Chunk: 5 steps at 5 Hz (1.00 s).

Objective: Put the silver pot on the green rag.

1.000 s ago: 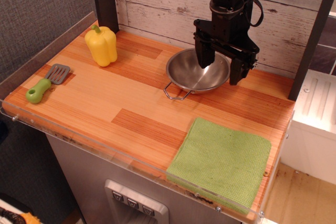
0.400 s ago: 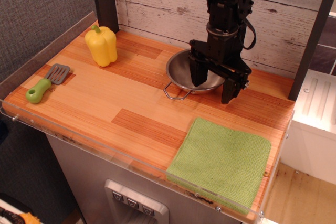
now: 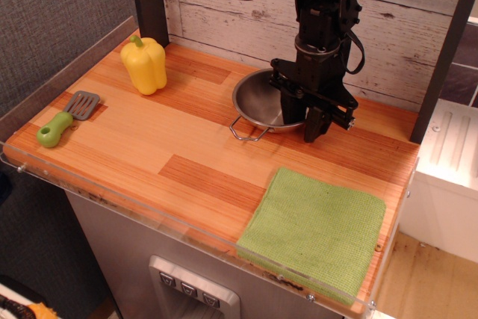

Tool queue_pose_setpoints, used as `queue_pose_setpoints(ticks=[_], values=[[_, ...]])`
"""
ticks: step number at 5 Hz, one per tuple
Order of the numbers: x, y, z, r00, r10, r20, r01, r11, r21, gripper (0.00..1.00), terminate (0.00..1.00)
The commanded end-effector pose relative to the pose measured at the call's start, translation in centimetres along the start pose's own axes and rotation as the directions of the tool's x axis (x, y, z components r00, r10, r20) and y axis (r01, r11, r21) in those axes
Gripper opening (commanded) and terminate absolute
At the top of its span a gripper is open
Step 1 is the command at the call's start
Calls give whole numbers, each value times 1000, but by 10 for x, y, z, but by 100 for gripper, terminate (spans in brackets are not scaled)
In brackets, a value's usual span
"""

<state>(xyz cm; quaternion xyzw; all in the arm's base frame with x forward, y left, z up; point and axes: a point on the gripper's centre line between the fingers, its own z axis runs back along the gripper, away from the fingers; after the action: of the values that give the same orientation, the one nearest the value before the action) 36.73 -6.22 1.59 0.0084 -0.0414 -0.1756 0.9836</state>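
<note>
The pot (image 3: 261, 100) sits near the table's back edge, the rag (image 3: 315, 231) at the front right corner. The gripper (image 3: 305, 117) has its jaws nearly closed over the pot's right rim. Grip firmly, lift level, clear the table before carrying forward.

- The black arm descends vertically from the top of the frame.
- The gripper (image 3: 306, 119) points straight down, its jaws apparently drawn close together.

Whitewashed plank wall (image 3: 224, 13), grey fabric panel (image 3: 52, 20), wooden tabletop (image 3: 187, 155)
</note>
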Motion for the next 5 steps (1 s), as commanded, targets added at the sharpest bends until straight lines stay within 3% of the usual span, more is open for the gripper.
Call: queue_pose_setpoints(ticks=[1, 4, 5], values=[[-3, -5, 24, 998, -39, 42, 38, 999, 31, 0, 0], [-42, 22, 97, 978, 3, 210, -13, 999, 44, 0, 0], [-55, -6, 110, 966, -76, 247, 68, 997, 41, 0, 0]])
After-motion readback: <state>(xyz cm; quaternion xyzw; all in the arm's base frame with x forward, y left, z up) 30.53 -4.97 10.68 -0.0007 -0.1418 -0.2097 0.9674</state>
